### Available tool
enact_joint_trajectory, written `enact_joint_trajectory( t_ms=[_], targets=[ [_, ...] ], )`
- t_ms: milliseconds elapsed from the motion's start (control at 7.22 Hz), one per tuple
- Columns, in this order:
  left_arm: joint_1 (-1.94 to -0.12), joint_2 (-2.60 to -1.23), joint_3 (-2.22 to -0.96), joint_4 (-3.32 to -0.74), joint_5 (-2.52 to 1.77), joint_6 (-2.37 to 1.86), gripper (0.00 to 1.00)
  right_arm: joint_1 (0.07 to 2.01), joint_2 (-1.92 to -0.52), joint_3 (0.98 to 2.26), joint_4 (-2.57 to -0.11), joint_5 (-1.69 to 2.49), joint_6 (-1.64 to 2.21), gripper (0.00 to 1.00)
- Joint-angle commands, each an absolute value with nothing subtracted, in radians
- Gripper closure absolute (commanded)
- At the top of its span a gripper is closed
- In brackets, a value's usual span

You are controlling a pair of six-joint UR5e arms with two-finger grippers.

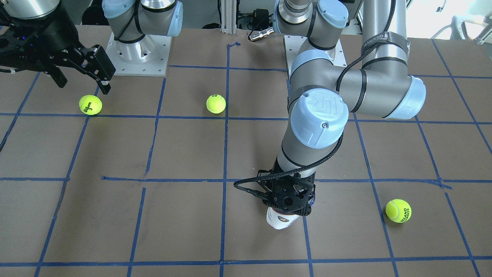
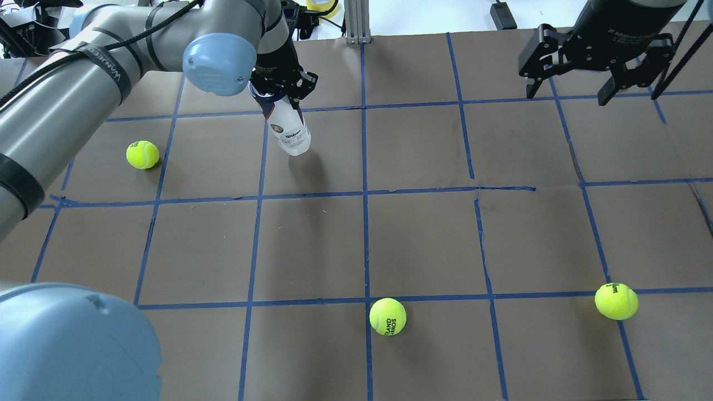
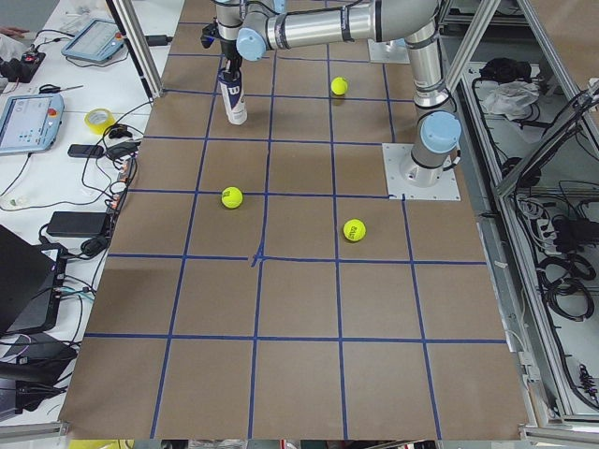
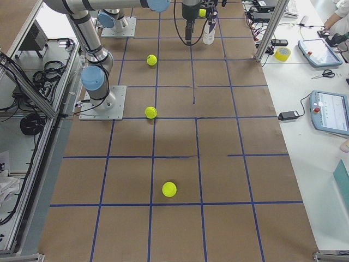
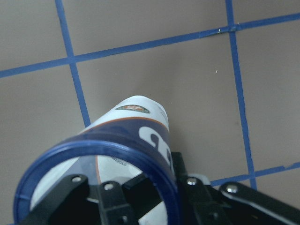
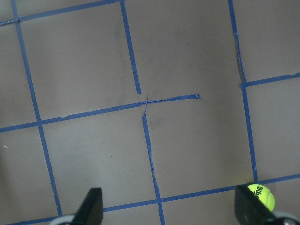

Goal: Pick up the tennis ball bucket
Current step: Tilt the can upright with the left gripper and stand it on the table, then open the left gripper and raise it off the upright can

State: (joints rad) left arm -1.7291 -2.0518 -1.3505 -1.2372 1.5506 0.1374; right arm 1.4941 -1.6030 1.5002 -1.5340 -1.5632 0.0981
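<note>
The tennis ball bucket (image 2: 289, 131) is a clear tube with a navy-and-white Wilson label and a dark blue rim. It is near upright at the far side of the table, just left of the middle. My left gripper (image 2: 281, 92) is shut on its upper end from above. In the front view the gripper (image 1: 290, 202) covers the top and only the tube's white lower end (image 1: 280, 222) shows. The left wrist view looks down the tube (image 5: 136, 126) past its blue rim. I cannot tell whether its base touches the table. My right gripper (image 2: 590, 83) is open and empty, high over the far right.
Five yellow-green tennis balls lie on the brown, blue-taped table, among them one left of the tube (image 2: 142, 154), one near the front middle (image 2: 387, 316), one at the front right (image 2: 616, 301). The last also shows beside a right fingertip (image 6: 260, 197).
</note>
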Motion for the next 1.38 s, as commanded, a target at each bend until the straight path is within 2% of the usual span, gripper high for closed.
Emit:
enact_joint_trajectory(
  t_ms=[0, 138, 277, 554, 692, 969, 1246],
  targets=[
    [-1.732, -2.062, -1.35, -1.247, 1.548, 0.169, 1.0, 1.494, -1.603, 1.5, -1.534, -1.563, 0.098, 0.0],
    [-1.732, -2.063, -1.35, -1.249, 1.548, 0.167, 0.83, 1.494, -1.603, 1.5, -1.534, -1.563, 0.098, 0.0],
    [-1.732, -2.063, -1.35, -1.247, 1.546, 0.141, 0.25, 1.494, -1.603, 1.5, -1.534, -1.563, 0.098, 0.0],
    [-1.738, -2.054, -1.35, -1.243, 1.543, 0.043, 0.18, 1.494, -1.603, 1.5, -1.534, -1.563, 0.098, 0.0],
    [-1.74, -2.04, -1.348, -1.243, 1.543, 0.044, 0.0, 1.494, -1.603, 1.5, -1.534, -1.563, 0.098, 0.0],
    [-1.747, -1.979, -1.327, -1.293, 1.502, 0.048, 0.0, 1.494, -1.603, 1.5, -1.534, -1.563, 0.098, 0.0],
    [-1.746, -1.912, -1.222, -1.47, 1.506, 0.037, 0.0, 1.494, -1.605, 1.5, -1.534, -1.563, 0.098, 0.0]
  ],
)
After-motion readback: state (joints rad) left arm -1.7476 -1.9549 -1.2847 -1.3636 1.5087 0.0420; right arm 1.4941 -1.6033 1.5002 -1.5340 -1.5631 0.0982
